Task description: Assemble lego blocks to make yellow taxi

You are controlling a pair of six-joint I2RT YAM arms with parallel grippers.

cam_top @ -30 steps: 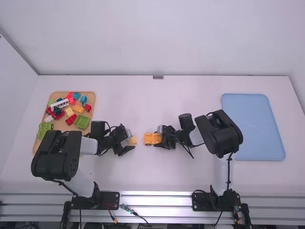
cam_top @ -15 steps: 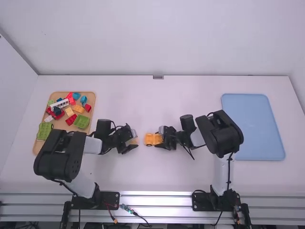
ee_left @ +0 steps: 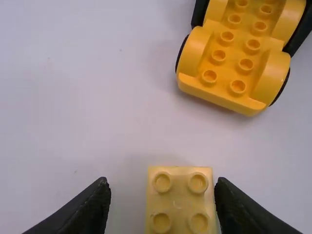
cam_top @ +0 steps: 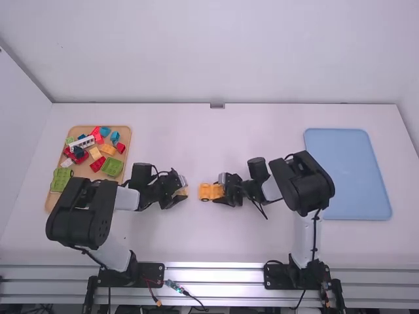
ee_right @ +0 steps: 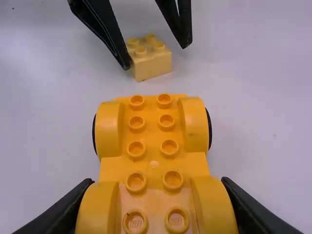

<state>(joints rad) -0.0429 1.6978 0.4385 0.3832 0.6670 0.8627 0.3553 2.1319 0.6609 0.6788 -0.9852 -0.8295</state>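
Left claw (cam_top: pixel 182 191) open around block (ee_left: pixel 180 207), perhaps touching | right claw (cam_top: pixel 220 191) grips chassis (ee_right: pixel 154 163)

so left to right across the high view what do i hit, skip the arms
wooden tray → pale yellow block → yellow wheeled base → blue tray
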